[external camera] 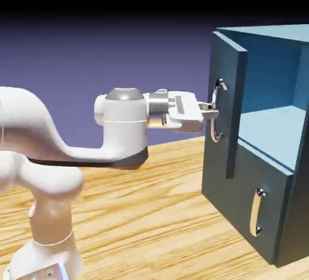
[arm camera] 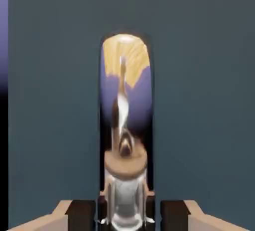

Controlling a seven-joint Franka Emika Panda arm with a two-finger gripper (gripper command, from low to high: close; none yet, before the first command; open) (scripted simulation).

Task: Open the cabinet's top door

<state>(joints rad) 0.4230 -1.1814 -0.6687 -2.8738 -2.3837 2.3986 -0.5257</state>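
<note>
The cabinet [external camera: 259, 152] is standing on the table [external camera: 157, 212] at the exterior view's right. The top door [external camera: 226, 107] is hanging ajar, swung out toward the arm [external camera: 78, 146], which is reaching in from the left. The gripper [external camera: 211, 111] is sitting against the door's handle [external camera: 216, 110], fingers either side of it. The lower panel [external camera: 253, 206] is lying below the opening.

Simulated test scene, not a real room: rendered wooden table [external camera: 151, 212], plain blue-violet backdrop [external camera: 90, 49], black band on top, no furniture except teal cabinet [external camera: 241, 176].
</note>
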